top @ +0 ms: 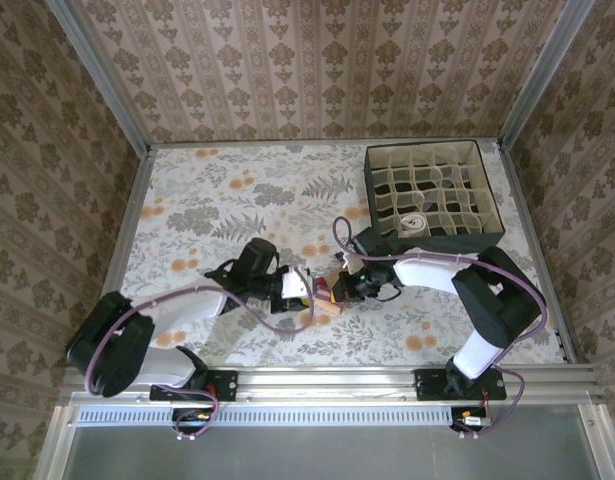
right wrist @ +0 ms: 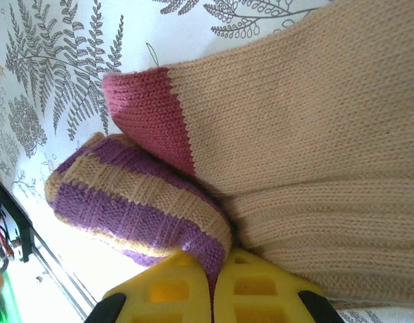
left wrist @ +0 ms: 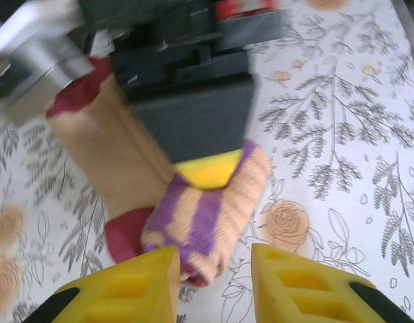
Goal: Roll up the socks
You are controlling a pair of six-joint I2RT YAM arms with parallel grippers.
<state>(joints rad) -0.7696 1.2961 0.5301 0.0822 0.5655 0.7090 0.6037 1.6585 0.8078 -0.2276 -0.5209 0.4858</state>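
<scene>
Tan sock (right wrist: 307, 101) w/ striped cuff rolled.

One tan sock (left wrist: 119, 155), one cream sock (top: 417, 223), one organizer (top: 437, 243).

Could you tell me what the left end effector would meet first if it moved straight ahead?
The left end effector would most likely meet the rolled striped cuff of the tan sock, just ahead of its parted fingers; the right end effector grips it just beyond.
</scene>
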